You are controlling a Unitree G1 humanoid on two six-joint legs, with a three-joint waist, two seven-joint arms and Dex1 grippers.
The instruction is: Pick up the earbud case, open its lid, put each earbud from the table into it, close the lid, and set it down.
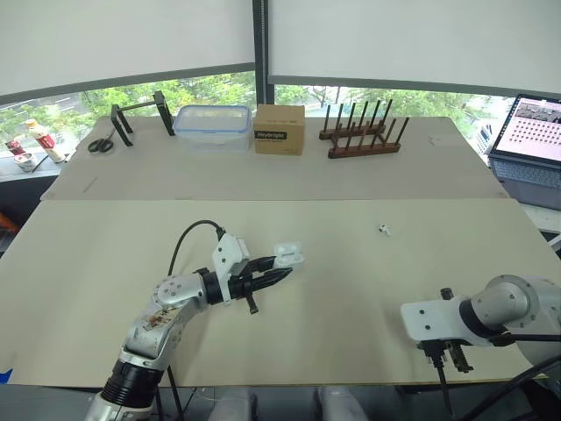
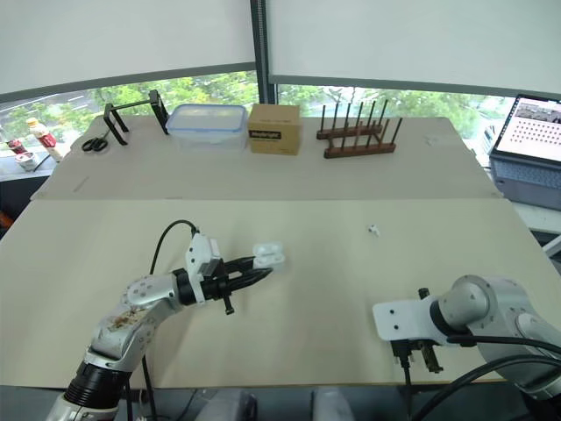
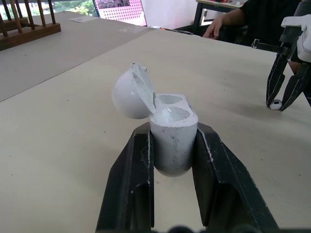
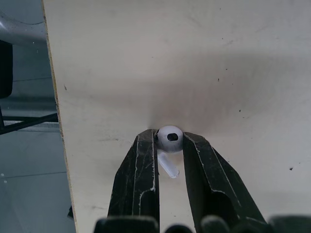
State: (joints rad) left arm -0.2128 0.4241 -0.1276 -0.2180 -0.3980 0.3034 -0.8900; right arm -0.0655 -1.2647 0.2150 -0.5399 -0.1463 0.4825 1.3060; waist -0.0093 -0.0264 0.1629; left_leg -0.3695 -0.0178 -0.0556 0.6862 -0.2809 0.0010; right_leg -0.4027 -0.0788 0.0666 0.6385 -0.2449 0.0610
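My left pincer (image 1: 279, 267) is squeezed tight on the case (image 3: 172, 141). Its lid (image 3: 127, 92) is flipped open and both holes look empty. My right pincer (image 4: 169, 139) is well apart from it, by the near edge of the table (image 1: 351, 298). It pinches one earbud (image 4: 170, 136) by its round head. The other earbud (image 1: 384, 230) lies on the table out in front of my right pincer. I think the job now is to carry this earbud over to the case. I should hold the case steady with its holes up and line the stem over one hole. Then I go down slowly and let go only when it sits in.
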